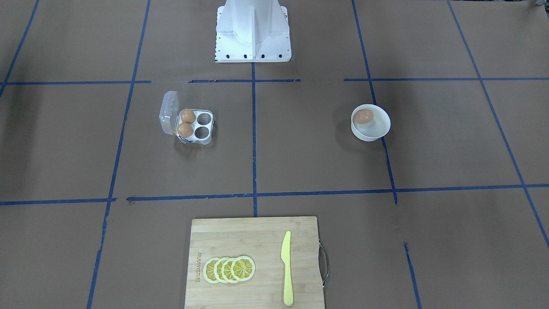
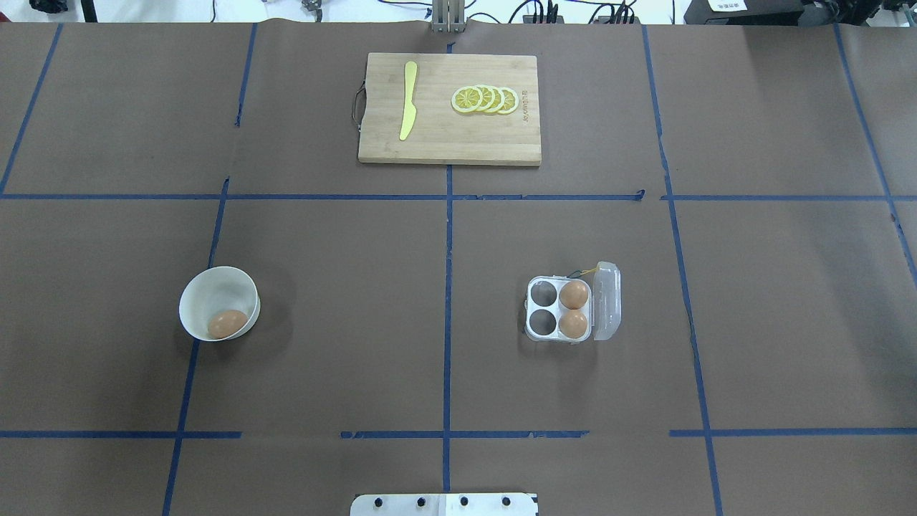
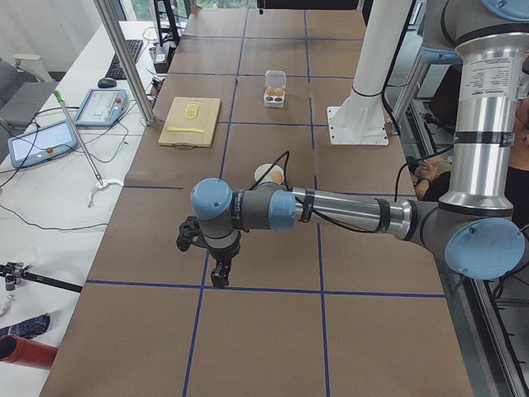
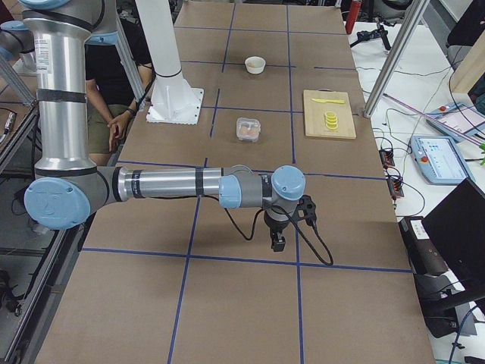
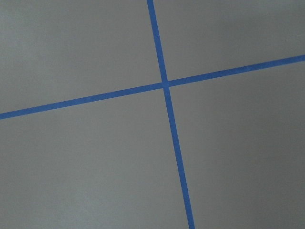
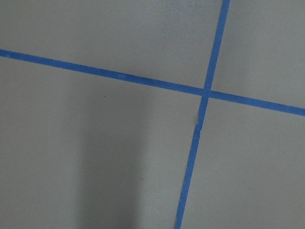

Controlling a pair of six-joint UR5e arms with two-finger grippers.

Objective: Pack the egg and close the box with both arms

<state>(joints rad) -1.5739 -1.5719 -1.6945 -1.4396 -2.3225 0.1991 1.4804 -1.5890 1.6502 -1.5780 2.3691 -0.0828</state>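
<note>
The egg [image 1: 363, 116] lies in a white round bowl [image 1: 379, 128] on my left side; it also shows in the overhead view [image 2: 227, 324]. The box [image 2: 607, 301] stands open on my right side with its clear lid raised. It holds two brown eggs [image 2: 573, 294] in the cups beside the lid, and the two other cups are empty. My left gripper [image 3: 219, 277] hangs over bare table far from the bowl, and I cannot tell whether it is open. My right gripper [image 4: 278, 244] hangs far from the box [image 4: 248, 129], and I cannot tell its state either. Both wrist views show only brown paper and blue tape.
A wooden cutting board [image 2: 444, 147] at the far edge carries lemon slices [image 2: 486, 99] and a yellow knife [image 2: 408, 100]. The white pedestal base [image 1: 253, 30] stands at the robot's side. Blue tape lines grid the brown table cover. A seated person [image 4: 114, 114] shows beside the base.
</note>
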